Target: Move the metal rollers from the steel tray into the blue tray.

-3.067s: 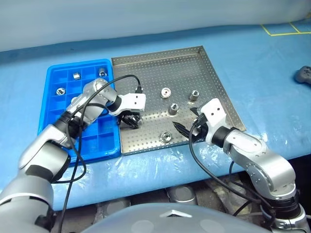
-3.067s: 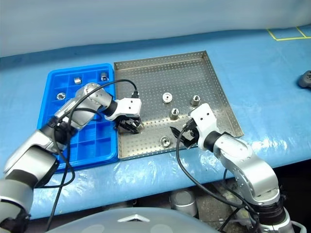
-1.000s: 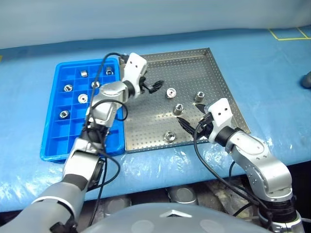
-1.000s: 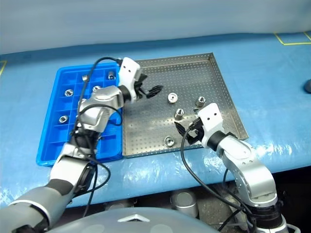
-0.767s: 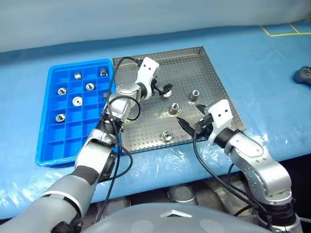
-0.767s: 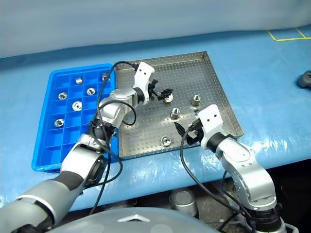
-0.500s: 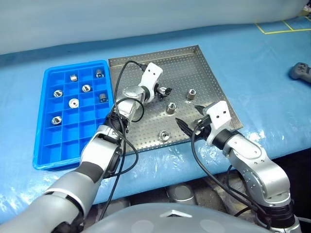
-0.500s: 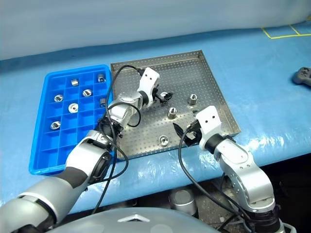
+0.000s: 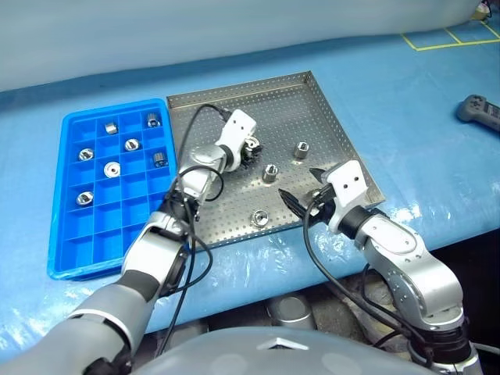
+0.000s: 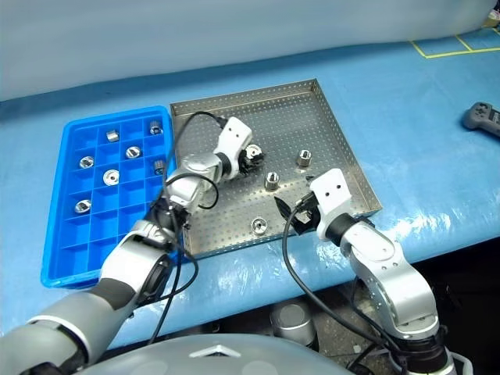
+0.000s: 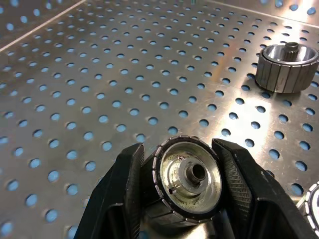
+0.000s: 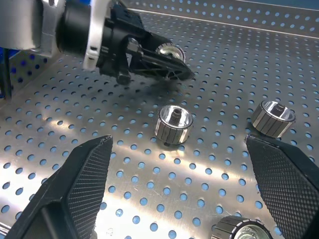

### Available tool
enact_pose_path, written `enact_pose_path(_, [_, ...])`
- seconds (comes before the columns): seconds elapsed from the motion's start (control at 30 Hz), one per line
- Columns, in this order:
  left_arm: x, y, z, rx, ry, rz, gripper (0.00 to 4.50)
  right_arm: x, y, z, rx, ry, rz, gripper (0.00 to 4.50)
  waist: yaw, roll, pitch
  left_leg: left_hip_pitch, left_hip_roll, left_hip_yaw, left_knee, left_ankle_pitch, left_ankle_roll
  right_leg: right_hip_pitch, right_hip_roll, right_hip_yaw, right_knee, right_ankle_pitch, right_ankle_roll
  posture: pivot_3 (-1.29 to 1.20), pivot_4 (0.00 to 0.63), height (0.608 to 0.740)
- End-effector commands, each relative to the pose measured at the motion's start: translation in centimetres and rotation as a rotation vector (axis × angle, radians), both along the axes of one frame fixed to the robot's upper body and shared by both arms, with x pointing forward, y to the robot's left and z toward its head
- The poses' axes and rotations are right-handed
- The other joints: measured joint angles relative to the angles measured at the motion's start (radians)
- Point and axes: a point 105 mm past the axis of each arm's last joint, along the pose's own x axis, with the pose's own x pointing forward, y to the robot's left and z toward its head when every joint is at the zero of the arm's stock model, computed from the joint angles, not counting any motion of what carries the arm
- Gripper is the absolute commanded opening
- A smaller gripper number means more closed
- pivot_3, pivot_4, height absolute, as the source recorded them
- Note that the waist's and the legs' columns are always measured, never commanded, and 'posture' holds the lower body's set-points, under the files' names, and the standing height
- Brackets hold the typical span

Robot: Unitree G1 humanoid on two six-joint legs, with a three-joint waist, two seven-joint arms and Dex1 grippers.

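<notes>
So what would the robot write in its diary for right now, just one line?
left gripper: shut on roller in steel tray | right gripper: open, empty | blue tray: seven rollers

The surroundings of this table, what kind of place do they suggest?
Probably a workshop or a robot test bench for sorting parts. A perforated steel tray with loose metal rollers lies beside a gridded blue tray on a table covered in blue sheeting, with yellow tape marks at its far corner.
</notes>
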Motion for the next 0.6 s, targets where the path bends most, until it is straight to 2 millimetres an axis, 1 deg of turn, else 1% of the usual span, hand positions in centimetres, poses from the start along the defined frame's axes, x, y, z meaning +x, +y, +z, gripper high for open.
enact_pose_path(0.03, [-0.5, 2.9, 5.7, -0.13, -0.169, 0.102, 1.88, -0.1, 1.4, 1.4, 0.017, -0.052, 0.06, 4.5, 0.004, 0.0, 0.0, 0.0, 0.0, 0.0, 0.0, 0.0, 0.0, 0.0, 0.0, 0.0, 0.0, 0.0, 0.0, -0.23, 0.15, 0.74])
enact_pose_path(0.1, [-1.8, 5.4, 7.7, -0.192, -0.23, 0.173, 1.88, -0.1, 2.8, 1.8, 0.033, -0.064, 0.12, 4.5, 0.011, 0.0, 0.0, 0.0, 0.0, 0.0, 0.0, 0.0, 0.0, 0.0, 0.0, 0.0, 0.0, 0.0, 0.0, -0.22, 0.15, 0.74])
enact_pose_path(0.17, [-3.6, 7.9, 9.3, -0.225, -0.298, 0.23, 1.88, -0.2, 4.4, 2.4, 0.041, -0.079, 0.201, 4.5, 0.014, 0.0, 0.0, 0.001, 0.0, 0.0, 0.0, 0.001, -0.001, 0.0, 0.0, 0.0, 0.001, 0.0, 0.0, -0.19, 0.15, 0.74])
enact_pose_path(0.23, [-5.5, 10.5, 9.9, -0.218, -0.328, 0.309, 1.88, 0.0, 5.8, 2.8, 0.055, -0.091, 0.263, 4.5, 0.024, 0.0, 0.0, 0.001, 0.001, 0.0, 0.0, 0.001, -0.002, 0.0, 0.0, 0.0, 0.001, 0.001, -0.001, -0.15, 0.15, 0.74])
enact_pose_path(0.27, [-6.3, 11.5, 9.9, -0.201, -0.335, 0.343, 1.88, 0.0, 6.4, 3.0, 0.061, -0.095, 0.29, 4.5, 0.03, 0.0, 0.0, 0.001, 0.001, -0.001, 0.0, 0.001, -0.002, 0.0, 0.0, -0.001, 0.001, 0.001, -0.002, -0.13, 0.15, 0.74])
enact_pose_path(0.33, [-8.1, 13.7, 9.5, -0.157, -0.336, 0.421, 1.88, -0.1, 7.9, 3.3, 0.069, -0.1, 0.38, 4.5, 0.05, 0.0, 0.0, 0.001, 0.001, -0.001, 0.0, 0.002, -0.003, 0.0, 0.0, -0.001, 0.002, 0.002, -0.003, -0.08, 0.15, 0.74])
enact_pose_path(0.4, [-9.7, 15.0, 9.0, -0.126, -0.326, 0.465, 1.88, -0.4, 9.4, 3.4, 0.071, -0.101, 0.468, 4.5, 0.073, 0.0, 0.0, 0.002, 0.001, -0.001, 0.0, 0.002, -0.003, 0.001, 0.0, -0.002, 0.002, 0.002, -0.003, -0.05, 0.15, 0.74])
enact_pose_path(0.5, [-11.9, 16.0, 7.5, -0.068, -0.3, 0.5, 1.88, -0.5, 11.0, 3.3, 0.056, -0.11, 0.557, 4.5, 0.115, -0.001, 0.0, 0.001, 0.001, -0.002, 0.0, 0.002, -0.004, 0.001, -0.001, -0.003, 0.002, 0.002, -0.004, 0.0, 0.15, 0.74])
enact_pose_path(0.53, [-12.4, 16.2, 7.2, -0.056, -0.29, 0.505, 1.88, -0.4, 11.3, 3.2, 0.05, -0.114, 0.57, 4.5, 0.13, -0.001, 0.0, 0.001, 0.001, -0.002, 0.0, 0.002, -0.004, 0.001, -0.001, -0.003, 0.001, 0.002, -0.004, 0.0, 0.15, 0.74])
enact_pose_path(0.6, [-13.7, 16.7, 5.7, 0.001, -0.25, 0.529, 1.88, -0.6, 12.4, 3.1, 0.05, -0.109, 0.629, 4.5, 0.154, -0.001, 0.0, 0.001, 0.0, -0.002, 0.0, 0.003, -0.005, 0.001, -0.002, -0.004, 0.001, 0.003, -0.004, 0.03, 0.15, 0.74])
